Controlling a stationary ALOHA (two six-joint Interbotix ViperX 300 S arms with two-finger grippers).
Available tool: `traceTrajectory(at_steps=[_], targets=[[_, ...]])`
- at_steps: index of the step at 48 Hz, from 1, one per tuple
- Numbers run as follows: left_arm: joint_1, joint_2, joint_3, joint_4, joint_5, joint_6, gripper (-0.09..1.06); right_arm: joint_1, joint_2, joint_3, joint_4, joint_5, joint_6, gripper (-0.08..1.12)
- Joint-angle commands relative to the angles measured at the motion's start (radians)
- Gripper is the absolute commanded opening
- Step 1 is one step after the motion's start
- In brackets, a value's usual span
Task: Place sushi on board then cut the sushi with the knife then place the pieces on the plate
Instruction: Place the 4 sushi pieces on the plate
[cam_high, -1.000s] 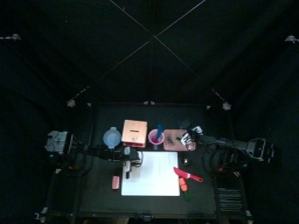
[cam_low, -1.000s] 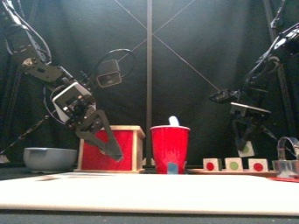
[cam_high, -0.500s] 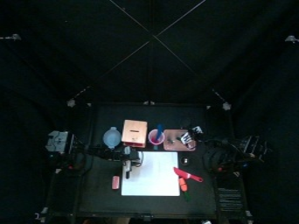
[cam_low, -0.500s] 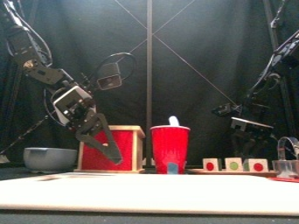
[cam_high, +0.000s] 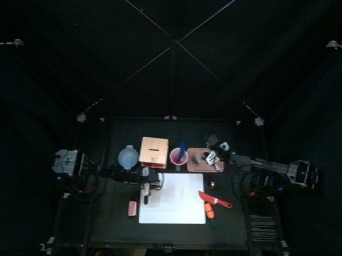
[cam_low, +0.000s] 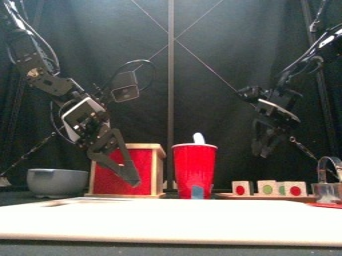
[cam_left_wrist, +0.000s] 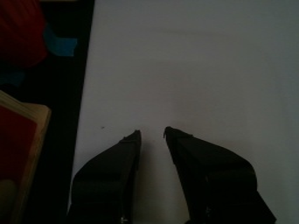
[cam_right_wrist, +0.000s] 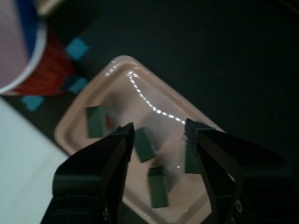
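Four dark green sushi pieces (cam_right_wrist: 146, 143) lie on the pink tray (cam_right_wrist: 176, 118), and the front view shows their cut faces in a row (cam_low: 269, 187). My right gripper (cam_right_wrist: 158, 133) hangs open just above them with nothing between its fingers; the front view has it (cam_low: 265, 150) high over the tray. A red knife (cam_high: 214, 200) lies at the right edge of the white board (cam_high: 174, 205). My left gripper (cam_left_wrist: 152, 134) hovers over the bare board (cam_left_wrist: 198, 70), jaws a narrow gap apart and empty.
The red cup (cam_low: 195, 168), with a pale handle sticking out, stands behind the board beside the wooden box with the red front (cam_low: 127, 170). The blue-grey bowl (cam_low: 56, 181) sits at the far left. A small red thing (cam_high: 132, 208) lies left of the board.
My right gripper has risen and shifted left over the tray. The left gripper has hardly moved.
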Motion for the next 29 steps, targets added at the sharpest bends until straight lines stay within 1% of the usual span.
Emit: traceTrajectory(at_steps=[1,10,24,29], targets=[[0.0,-0.023,-0.017,0.002,-0.003,0.0,0.71,0.066,-0.043,-0.028,-0.003,-0.034,0.002,0.85],[0.005,-0.023,-0.017,0.002,-0.005,0.002,0.71,0.141,-0.052,-0.025,-0.002,-0.11,0.002,0.85],[0.015,-0.023,-0.011,0.0,-0.003,0.002,0.71,0.166,0.006,0.006,-0.002,-0.193,0.003,0.85],[0.023,-0.023,-0.005,0.0,0.008,-0.002,0.71,0.166,0.038,0.002,-0.002,-0.204,0.0,0.85]])
